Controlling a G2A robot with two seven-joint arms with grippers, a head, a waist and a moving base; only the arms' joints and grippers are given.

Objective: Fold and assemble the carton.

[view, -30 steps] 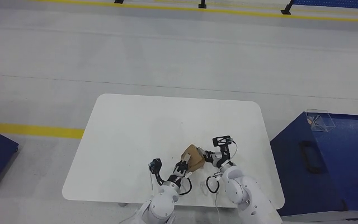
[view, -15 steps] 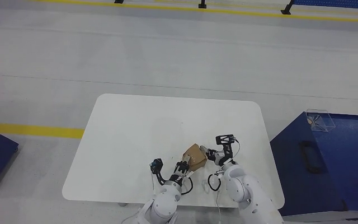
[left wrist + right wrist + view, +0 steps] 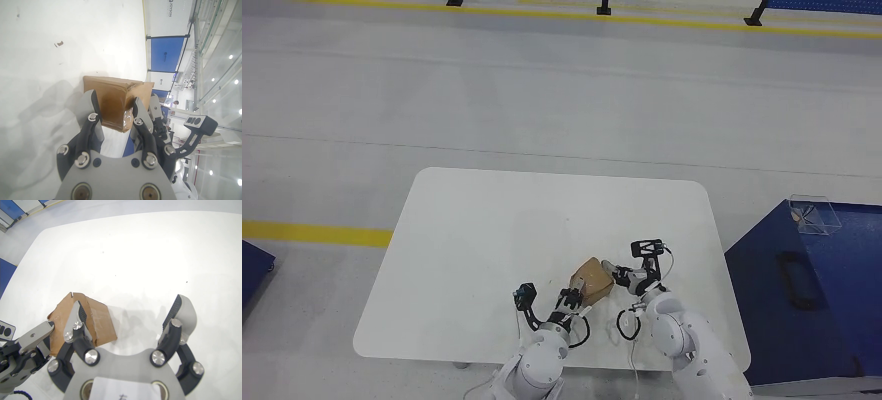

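1. The carton, brown cardboard partly folded into a box shape, sits on the table. It is close to the table's robot-side edge, a little right of that edge's middle.
2. One corner of the carton is crumpled, and clear tape shines on the face beside it.
3. The left gripper is low over the table, near the middle of its robot-side edge. Its jaws are drawn in around the carton's near end, with one finger lying on the upper face and the other pressed on the side face, so it has hold of the cardboard.
4. Whether that near end is lifted off the table I cannot tell.
5. The right gripper is low over the table, nearer the table's right edge than the left gripper is. Its jaws are spread wide and grip nothing.
6. One of its fingers lies against the carton's upper edge, and the other stands over bare table.
7. A small brown scrap lies on the table, apart from the carton.
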